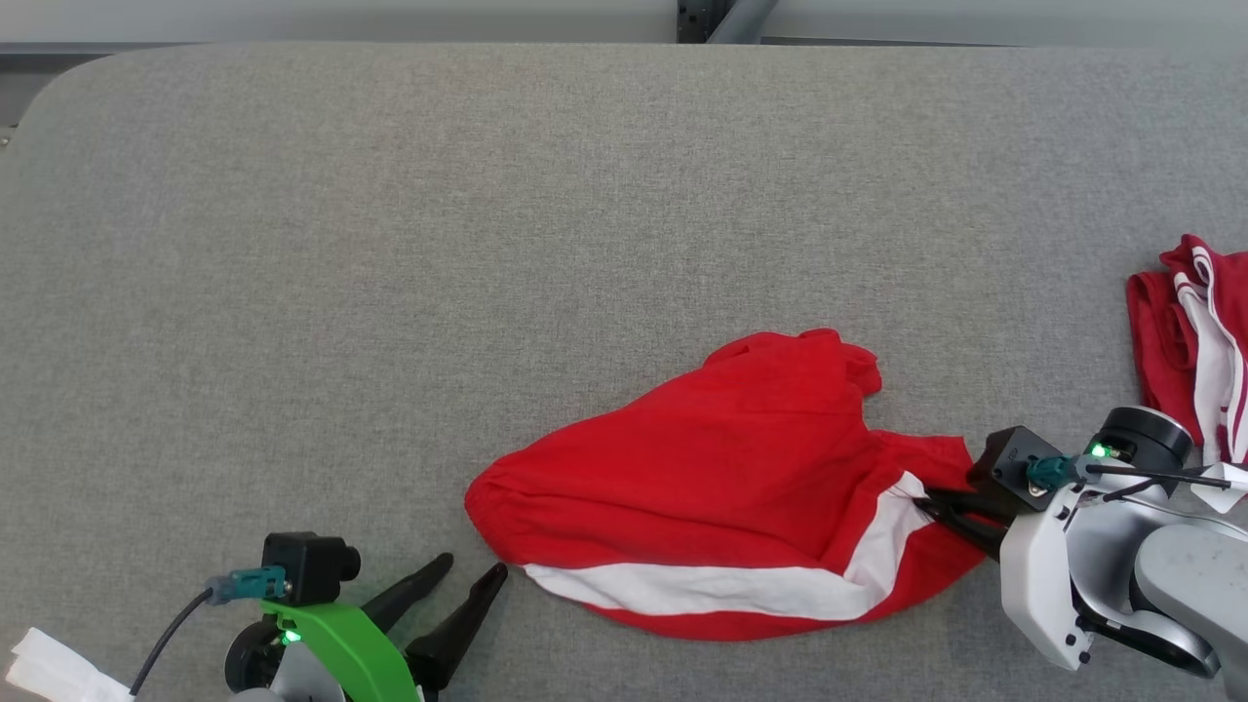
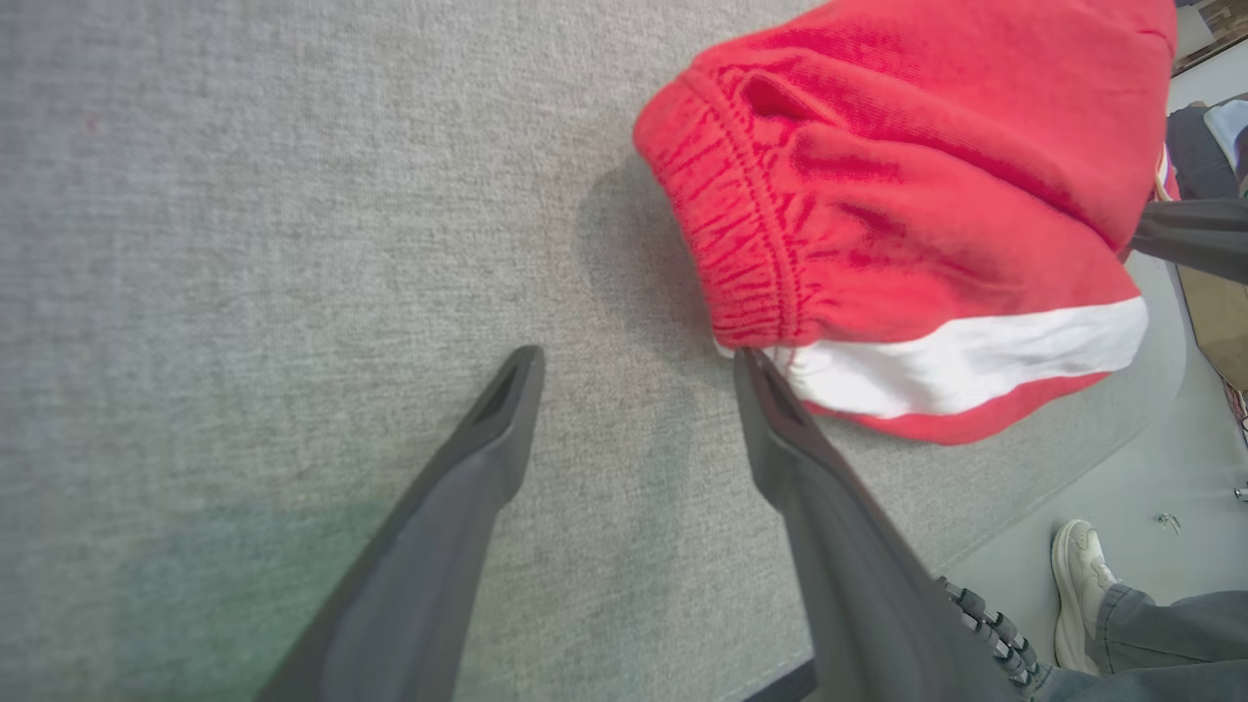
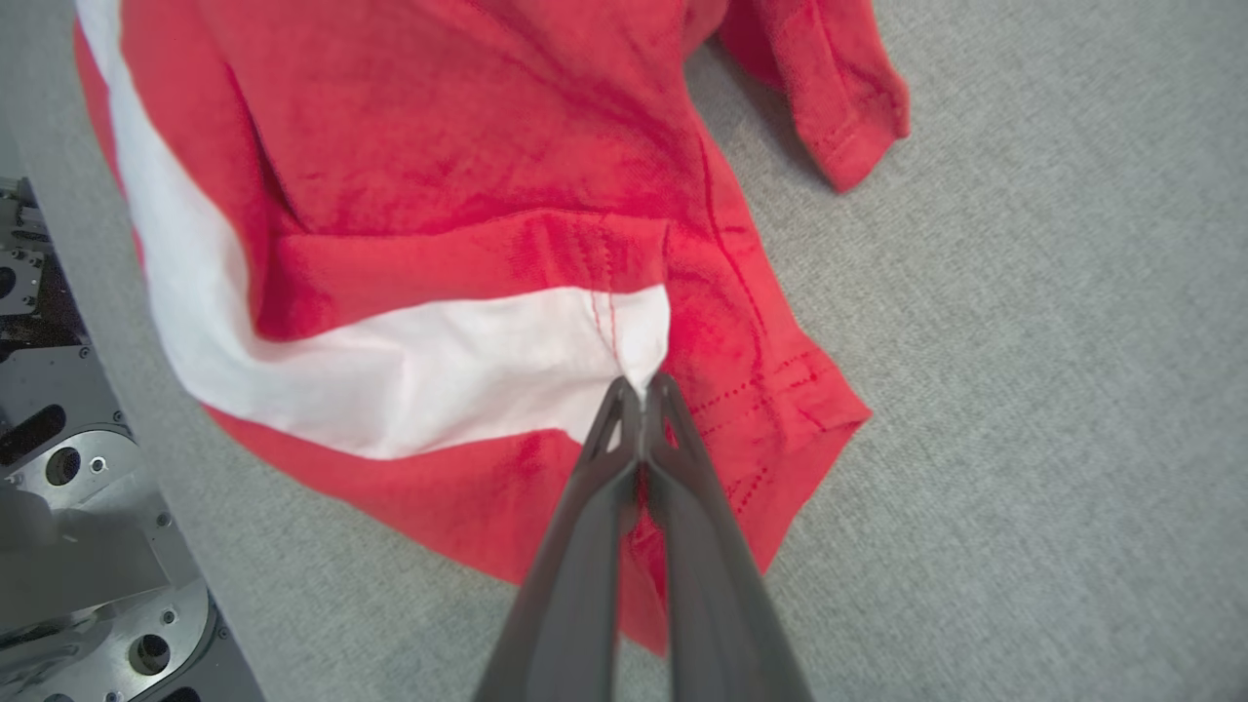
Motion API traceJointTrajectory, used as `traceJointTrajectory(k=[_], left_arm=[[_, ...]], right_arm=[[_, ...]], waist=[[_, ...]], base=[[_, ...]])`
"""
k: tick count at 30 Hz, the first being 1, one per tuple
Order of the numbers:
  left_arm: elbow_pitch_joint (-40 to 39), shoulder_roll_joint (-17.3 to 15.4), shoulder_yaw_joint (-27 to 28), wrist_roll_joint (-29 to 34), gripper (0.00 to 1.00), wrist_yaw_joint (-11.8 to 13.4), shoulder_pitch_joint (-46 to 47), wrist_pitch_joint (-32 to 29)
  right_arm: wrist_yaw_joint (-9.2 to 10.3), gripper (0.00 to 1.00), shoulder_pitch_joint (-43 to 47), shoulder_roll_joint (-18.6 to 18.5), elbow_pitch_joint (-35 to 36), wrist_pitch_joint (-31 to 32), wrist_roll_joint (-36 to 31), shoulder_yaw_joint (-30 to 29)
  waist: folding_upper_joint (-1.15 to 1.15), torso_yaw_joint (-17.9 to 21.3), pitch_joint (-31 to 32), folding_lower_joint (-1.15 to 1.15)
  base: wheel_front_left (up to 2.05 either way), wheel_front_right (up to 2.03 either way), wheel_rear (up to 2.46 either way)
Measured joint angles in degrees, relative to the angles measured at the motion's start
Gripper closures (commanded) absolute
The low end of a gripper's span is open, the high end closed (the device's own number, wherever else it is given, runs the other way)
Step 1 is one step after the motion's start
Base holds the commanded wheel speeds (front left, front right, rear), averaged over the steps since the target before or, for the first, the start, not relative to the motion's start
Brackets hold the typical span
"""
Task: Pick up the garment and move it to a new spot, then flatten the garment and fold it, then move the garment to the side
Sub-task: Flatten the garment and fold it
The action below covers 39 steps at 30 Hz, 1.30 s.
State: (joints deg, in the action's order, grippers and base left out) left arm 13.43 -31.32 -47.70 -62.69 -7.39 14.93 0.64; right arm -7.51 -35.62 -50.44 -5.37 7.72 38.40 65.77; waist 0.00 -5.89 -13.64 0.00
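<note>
Your right tool (image 1: pixel 924 503) is clamped on the crumpled red cotton shorts with white stripe (image 1: pixel 721 458). Left tool (image 1: pixel 473 565) stands apart, just beside the waistband (image 2: pixel 741 224). Likely the flattening step: grip the waistband next and spread.

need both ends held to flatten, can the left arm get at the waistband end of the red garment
Probably yes: the left fingers are open right beside the red garment's waistband, with nothing on the table between them.
</note>
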Motion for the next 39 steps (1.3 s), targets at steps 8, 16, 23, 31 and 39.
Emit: traceJointTrajectory(k=[8,16,23,31,39], left_arm=[[-1.3,-1.0,-2.1,-3.1,0.0,0.0,0.5,0.5],[-1.9,-1.7,-5.7,-4.6,0.0,0.0,2.5,1.5],[-2.6,-2.0,-10.2,-5.5,0.0,0.0,3.6,2.3],[-2.1,-3.0,-12.9,-6.3,0.0,0.0,5.7,5.0],[-0.3,-2.3,-15.8,-7.8,0.39,0.0,7.5,6.3]], right_arm=[[-0.01,1.0,-0.5,-0.1,-0.4,-0.5,0.9,0.2],[-0.01,1.0,-1.2,-0.9,-0.8,-1.0,1.3,-1.8],[-0.01,1.0,-1.1,-1.0,-0.8,-1.0,1.3,-3.5],[-0.01,1.0,0.0,-0.9,-0.8,-1.1,1.2,-5.0],[-0.01,1.0,0.2,-0.7,-0.7,-1.2,0.7,-6.4]], waist=[[0.0,0.7,0.3,0.0],[0.0,1.8,0.1,0.0],[0.0,2.5,0.0,0.0],[0.0,2.6,0.1,0.0],[0.0,3.2,0.0,0.0]], base=[[0.0,0.0,0.0],[0.0,0.0,0.0],[0.0,0.0,0.0],[0.0,0.0,0.0],[0.0,0.0,0.0]])
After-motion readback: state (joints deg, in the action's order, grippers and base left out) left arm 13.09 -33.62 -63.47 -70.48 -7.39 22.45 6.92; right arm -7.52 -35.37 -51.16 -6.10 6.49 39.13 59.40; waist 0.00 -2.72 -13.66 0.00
